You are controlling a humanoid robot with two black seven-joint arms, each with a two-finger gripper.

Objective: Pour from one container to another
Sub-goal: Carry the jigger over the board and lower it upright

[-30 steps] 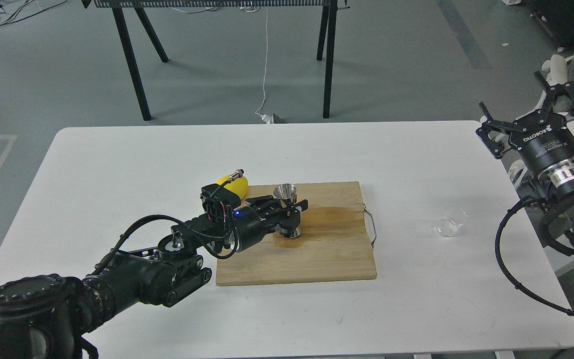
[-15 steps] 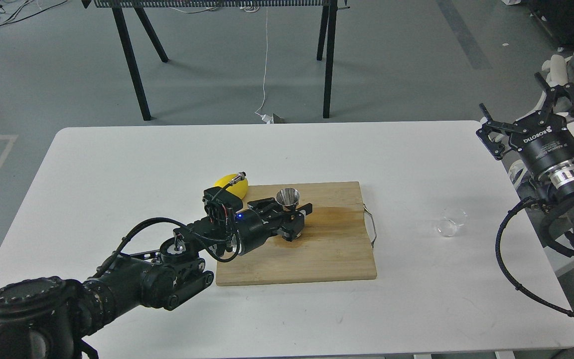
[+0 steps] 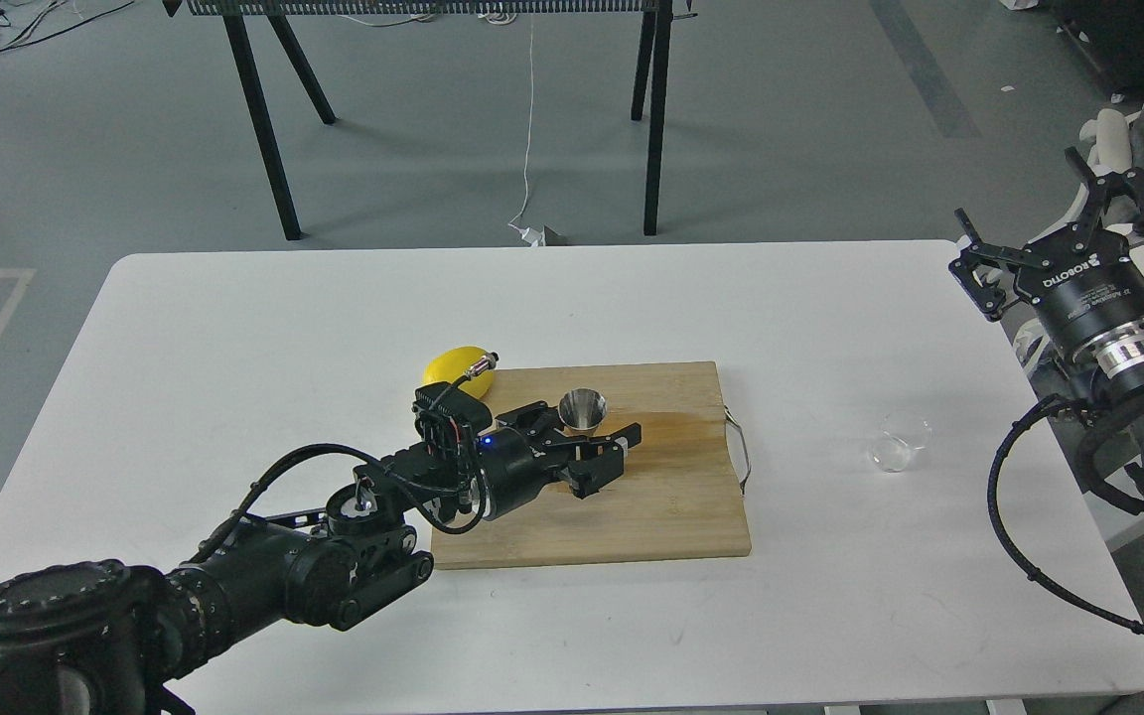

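Note:
The steel jigger (image 3: pixel 582 409) sits over the left half of the wooden board (image 3: pixel 632 521), its open top cone facing up and toward me. My left gripper (image 3: pixel 587 442) is open around the jigger's narrow waist, and the lower cone is hidden behind the fingers. On the white table right of the board stands the small clear glass cup (image 3: pixel 900 442), upright and apart from both arms. My right gripper (image 3: pixel 1024 194) hovers open past the table's right edge, above and beyond the cup, holding nothing.
A yellow lemon (image 3: pixel 453 365) lies at the board's back left corner, just behind my left wrist. A darker wet patch (image 3: pixel 676 432) marks the board's middle. A thin wire handle (image 3: pixel 739 447) sticks out of the board's right side. Black table legs stand beyond.
My left gripper with the jigger has shifted a little right and toward me; the jigger's base, seen before on the board, is now hidden. The right arm and the cup have barely moved.

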